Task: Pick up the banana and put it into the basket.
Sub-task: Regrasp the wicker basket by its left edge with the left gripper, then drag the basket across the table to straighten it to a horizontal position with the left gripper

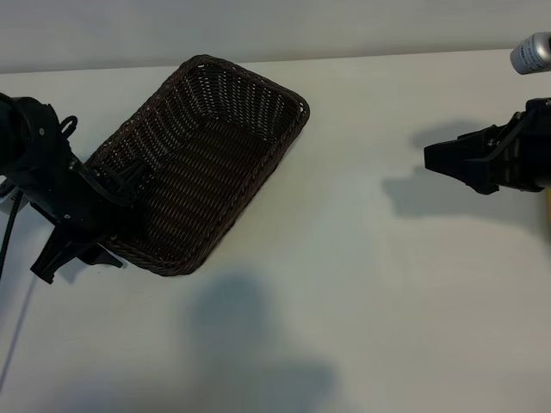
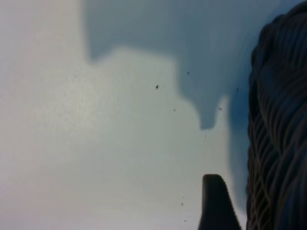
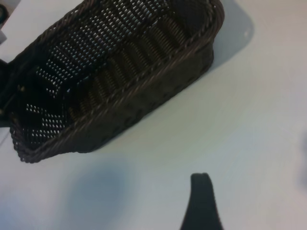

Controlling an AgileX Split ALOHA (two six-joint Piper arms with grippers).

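The dark brown woven basket [image 1: 207,155] lies at an angle on the white table, left of centre, and nothing shows inside it. The banana is out of view. My left gripper [image 1: 112,215] is at the basket's lower left end and is open. In the left wrist view one of its fingers [image 2: 217,203] stands just outside the basket wall [image 2: 280,134] with a gap between them. My right gripper [image 1: 443,165] hovers over bare table at the far right, open and pointing toward the basket [image 3: 120,72]. One of its fingers [image 3: 201,203] shows, with nothing against it.
A silver cylinder [image 1: 532,53] stands at the back right corner. A thin yellow sliver [image 1: 547,206] shows at the right edge under the right arm; I cannot tell what it is. A broad shadow [image 1: 250,344] lies on the front of the table [image 1: 344,284].
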